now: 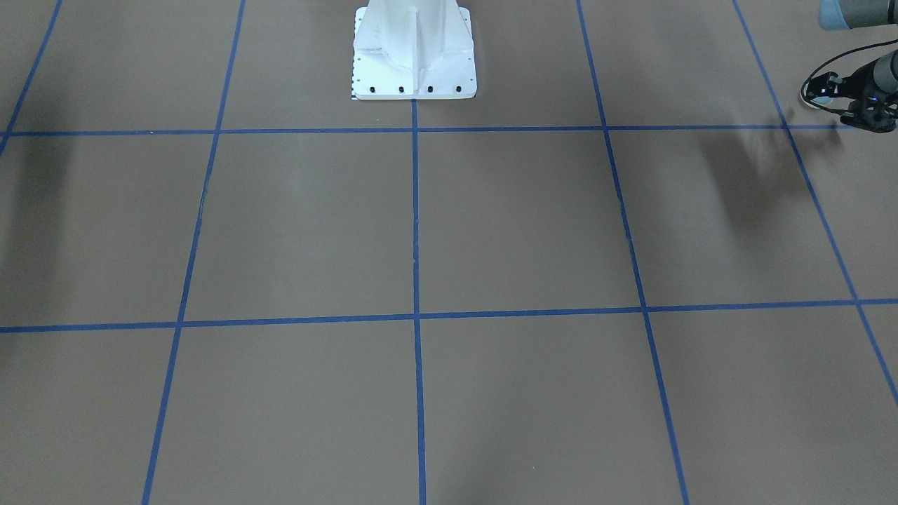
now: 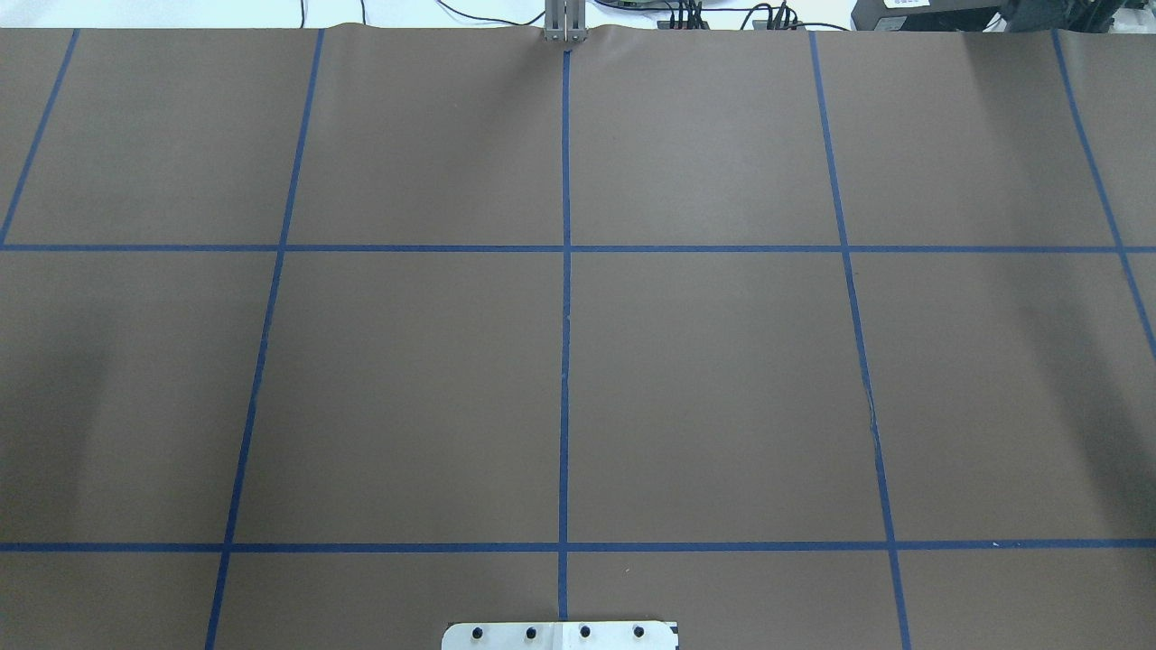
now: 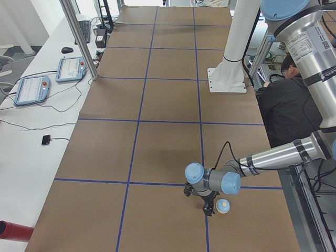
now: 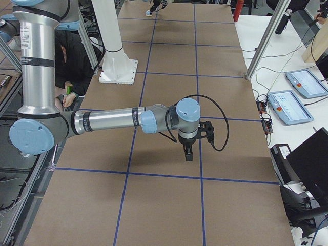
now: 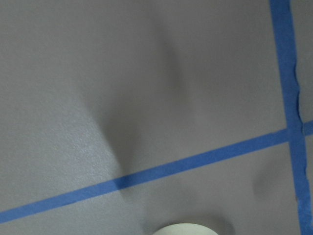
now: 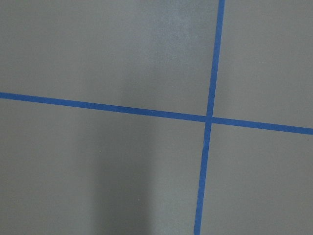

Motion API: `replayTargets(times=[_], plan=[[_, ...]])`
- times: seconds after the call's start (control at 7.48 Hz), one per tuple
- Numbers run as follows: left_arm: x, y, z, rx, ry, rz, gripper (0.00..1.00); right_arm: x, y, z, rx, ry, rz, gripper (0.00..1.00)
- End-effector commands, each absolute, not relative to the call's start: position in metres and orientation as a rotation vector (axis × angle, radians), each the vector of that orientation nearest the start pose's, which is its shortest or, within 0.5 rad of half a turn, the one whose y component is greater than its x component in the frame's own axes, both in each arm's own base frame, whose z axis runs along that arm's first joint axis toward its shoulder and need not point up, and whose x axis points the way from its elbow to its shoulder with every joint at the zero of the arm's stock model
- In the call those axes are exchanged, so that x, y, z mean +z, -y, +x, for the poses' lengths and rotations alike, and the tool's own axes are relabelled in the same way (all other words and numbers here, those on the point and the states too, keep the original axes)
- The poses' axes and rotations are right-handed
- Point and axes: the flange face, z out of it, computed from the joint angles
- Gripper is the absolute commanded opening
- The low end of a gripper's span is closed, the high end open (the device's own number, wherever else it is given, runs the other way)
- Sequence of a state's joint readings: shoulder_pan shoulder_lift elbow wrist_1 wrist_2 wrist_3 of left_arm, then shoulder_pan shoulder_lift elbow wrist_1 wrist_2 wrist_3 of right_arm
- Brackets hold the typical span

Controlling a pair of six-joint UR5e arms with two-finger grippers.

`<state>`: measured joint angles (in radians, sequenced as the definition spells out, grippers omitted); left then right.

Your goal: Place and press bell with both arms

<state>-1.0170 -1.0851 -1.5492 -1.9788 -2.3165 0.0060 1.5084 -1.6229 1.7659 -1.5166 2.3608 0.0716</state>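
The bell [image 3: 223, 206], a light-blue dome with a cream top, stands on the brown table near the end on my left. In the front-facing view it shows small at the top right edge [image 1: 819, 102]. My left gripper [image 3: 210, 206] points down right beside the bell, low over the table, and also shows in the front-facing view [image 1: 852, 105]. It is open, but I cannot tell whether it touches the bell. A cream round edge [image 5: 186, 229] shows at the bottom of the left wrist view. My right gripper [image 4: 188, 152] hangs above the table's other end, empty. I cannot tell its state.
The white bolted pedestal [image 1: 414, 52] stands at the robot's side of the table. Blue tape lines form a grid on the brown cover. A person in dark clothes [image 3: 283, 100] sits beside the table. Teach pendants [image 3: 72, 69] and a metal post [image 3: 79, 37] stand on the far side.
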Motion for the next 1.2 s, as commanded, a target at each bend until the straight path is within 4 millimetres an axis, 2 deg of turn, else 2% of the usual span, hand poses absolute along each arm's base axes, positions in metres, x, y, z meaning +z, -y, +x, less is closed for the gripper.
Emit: replayTargets(times=[0.0, 0.27, 1.07], plan=[[0.814, 0.225, 0.074, 0.476, -0.706, -0.345, 0.99, 0.579, 0.482, 0.032, -0.071, 0.797, 0.143, 1.00], [0.817, 0.214, 0.071, 0.474, -0.705, -0.374, 0.99, 0.579, 0.481, 0.032, -0.070, 0.797, 0.142, 1.00], [0.826, 0.207, 0.073, 0.494, -0.693, -0.403, 0.99, 0.579, 0.482, 0.031, -0.071, 0.798, 0.140, 1.00]])
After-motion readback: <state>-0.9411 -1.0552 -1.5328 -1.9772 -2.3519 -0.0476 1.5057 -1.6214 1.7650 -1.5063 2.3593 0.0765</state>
